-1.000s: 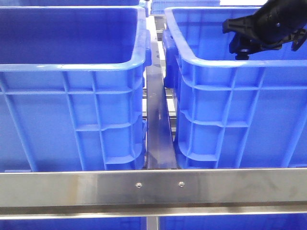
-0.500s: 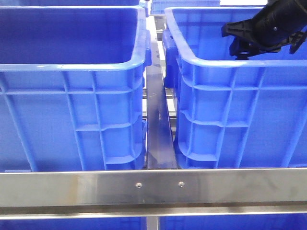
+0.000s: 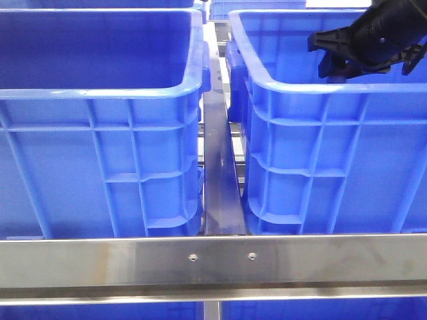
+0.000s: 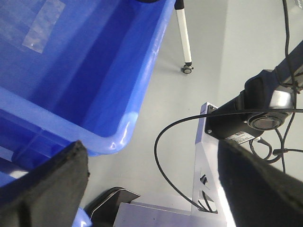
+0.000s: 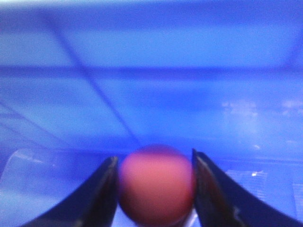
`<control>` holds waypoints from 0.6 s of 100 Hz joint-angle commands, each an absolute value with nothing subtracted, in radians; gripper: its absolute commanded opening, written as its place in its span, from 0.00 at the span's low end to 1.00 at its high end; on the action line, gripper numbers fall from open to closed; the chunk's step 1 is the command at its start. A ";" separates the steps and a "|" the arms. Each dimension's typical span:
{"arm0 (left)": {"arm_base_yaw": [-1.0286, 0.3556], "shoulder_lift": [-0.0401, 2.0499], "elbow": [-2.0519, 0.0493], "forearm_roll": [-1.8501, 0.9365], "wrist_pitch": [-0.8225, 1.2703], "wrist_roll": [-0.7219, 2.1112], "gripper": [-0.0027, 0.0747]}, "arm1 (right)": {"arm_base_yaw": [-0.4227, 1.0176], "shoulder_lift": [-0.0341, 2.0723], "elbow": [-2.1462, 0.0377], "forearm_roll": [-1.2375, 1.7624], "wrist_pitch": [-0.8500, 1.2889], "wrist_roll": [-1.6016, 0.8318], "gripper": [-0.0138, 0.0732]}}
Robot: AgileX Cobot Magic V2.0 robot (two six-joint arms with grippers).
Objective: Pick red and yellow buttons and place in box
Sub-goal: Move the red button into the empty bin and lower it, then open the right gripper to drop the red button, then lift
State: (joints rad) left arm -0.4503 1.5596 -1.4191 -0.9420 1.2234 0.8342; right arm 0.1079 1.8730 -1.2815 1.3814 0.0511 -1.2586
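My right gripper [image 5: 155, 187] is shut on a round red button [image 5: 156, 184], which fills the gap between the two black fingers, blurred and close to the camera. Behind it is the inside of a blue bin. In the front view my right gripper [image 3: 335, 65] hangs just over the front rim of the right blue bin [image 3: 313, 173], pointing left. My left gripper [image 4: 150, 156] is wide open and empty, over the floor beside a blue bin [image 4: 94, 71]; it does not show in the front view. No yellow button is in view.
Two large blue bins stand side by side, the left one [image 3: 100, 160] and the right one, with a metal rail [image 3: 220, 180] between them and a steel bar [image 3: 213, 263] across the front. The left wrist view shows cables [image 4: 165, 161], a metal bracket [image 4: 203, 156] and a stand's wheel [image 4: 187, 69].
My right gripper has risen slightly over the right bin's rim. The bins have not moved.
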 commanded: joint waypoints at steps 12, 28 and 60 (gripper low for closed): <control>-0.459 1.516 -1.445 -1.022 1.249 0.834 0.73 | 0.097 1.826 -1.316 1.388 0.038 -1.272 0.61; -0.459 1.516 -1.445 -1.022 1.252 0.834 0.73 | 0.097 1.826 -1.317 1.388 0.029 -1.272 0.61; -0.459 1.516 -1.445 -1.022 1.256 0.834 0.73 | 0.092 1.800 -1.317 1.388 0.037 -1.272 0.61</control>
State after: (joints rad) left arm -0.4503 1.5596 -1.4191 -0.9420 1.2234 0.8342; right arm 0.0988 1.8730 -1.2837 1.3818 0.0431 -1.2590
